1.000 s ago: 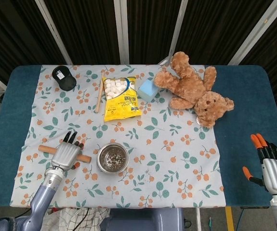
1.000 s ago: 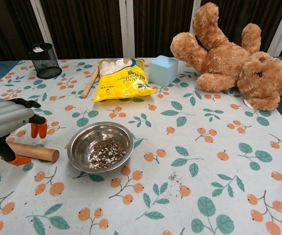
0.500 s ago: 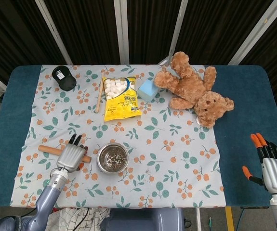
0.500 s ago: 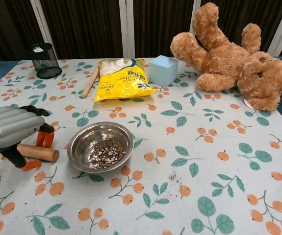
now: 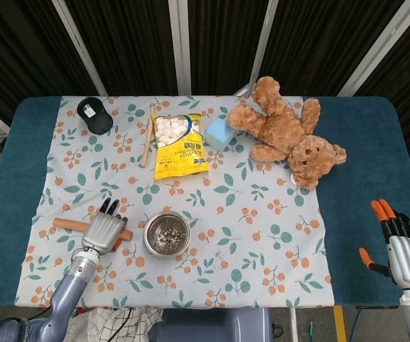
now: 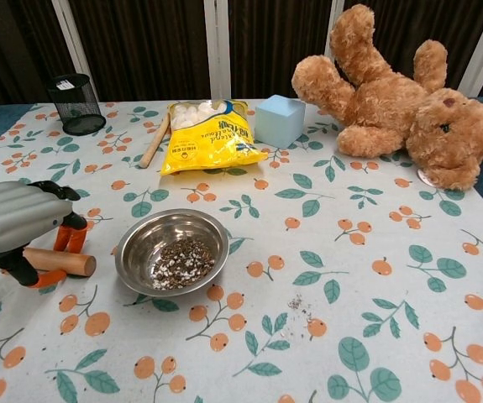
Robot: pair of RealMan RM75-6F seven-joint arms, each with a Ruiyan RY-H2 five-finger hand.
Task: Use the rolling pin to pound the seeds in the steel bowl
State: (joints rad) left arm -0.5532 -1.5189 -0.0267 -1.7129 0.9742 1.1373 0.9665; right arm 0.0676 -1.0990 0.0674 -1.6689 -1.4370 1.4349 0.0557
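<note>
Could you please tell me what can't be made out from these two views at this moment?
- Wooden rolling pin: its middle is hidden under the left hand in both views, so the grip is unclear.
- Right hand: seen only in the head view, arm cut off by the bottom edge.
- Seeds in the round steel bowl: too small to tell whether any are crushed.
- Yellow marshmallow bag: print too small to read.

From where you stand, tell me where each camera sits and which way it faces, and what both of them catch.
Head view: high above the near table edge, looking almost straight down; shows the left hand over the rolling pin and the right hand at the lower right.
Chest view: low at the near edge, looking across the table toward the dark curtains; only the left hand shows.
Shared: left hand, rolling pin, steel bowl of seeds, marshmallow bag, teddy bear.
</note>
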